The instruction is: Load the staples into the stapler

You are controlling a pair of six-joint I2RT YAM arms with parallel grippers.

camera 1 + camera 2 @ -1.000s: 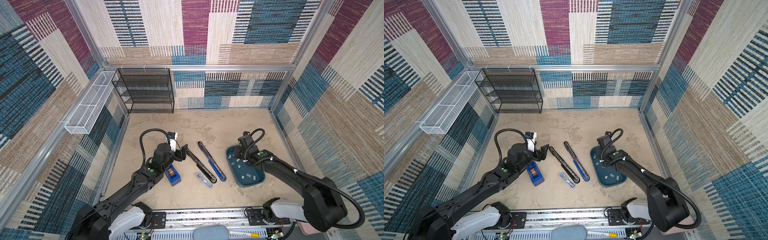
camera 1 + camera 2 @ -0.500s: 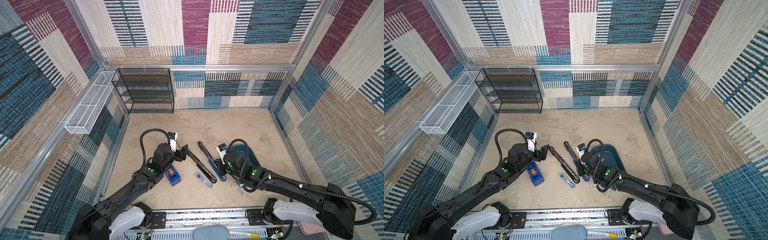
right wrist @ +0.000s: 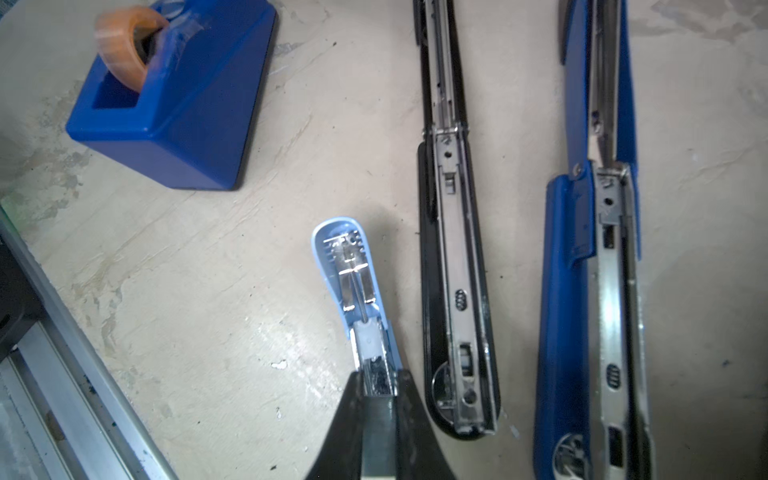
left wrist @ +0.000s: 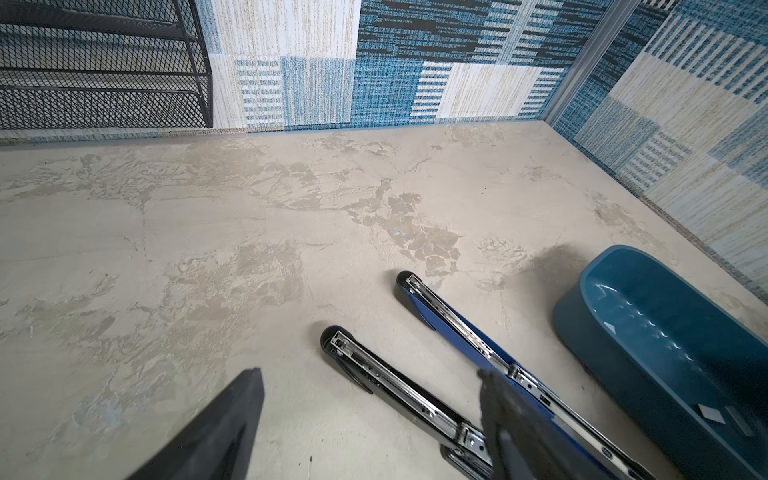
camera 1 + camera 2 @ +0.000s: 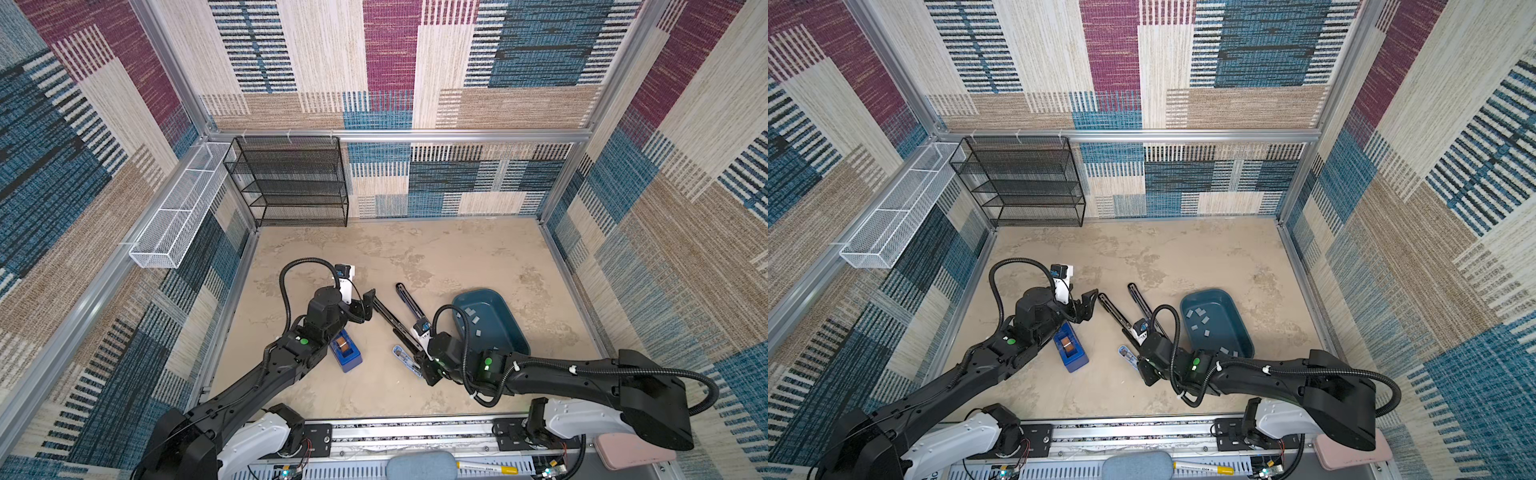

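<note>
**Right wrist view: claw shut over the small stapler**

Nearest the robot, the right claw [image 3: 377,374] is closed tight. Its fingers [image 3: 340,428] pinch what looks like a pale grey staple strip [image 3: 376,440] right over the open channel of the small light-blue stapler [image 3: 353,282], which lies flat on the table [image 3: 208,291]. A blue tape dispenser [image 3: 174,95] stands to one side of it. A long black stapler [image 3: 453,270] and a long blue stapler [image 3: 582,291] lie unfolded on the other side.

Further out, in both top views, the other staples [image 5: 476,321] lie scattered in a teal tub [image 5: 498,338] just beyond the right arm. The left claw [image 5: 365,307] stands wide open, holding nothing, just beside the far end of the black stapler. At the back wall stands a black wire rack [image 5: 291,183], with a white mesh basket [image 5: 174,220] along the side wall next to it.
</note>
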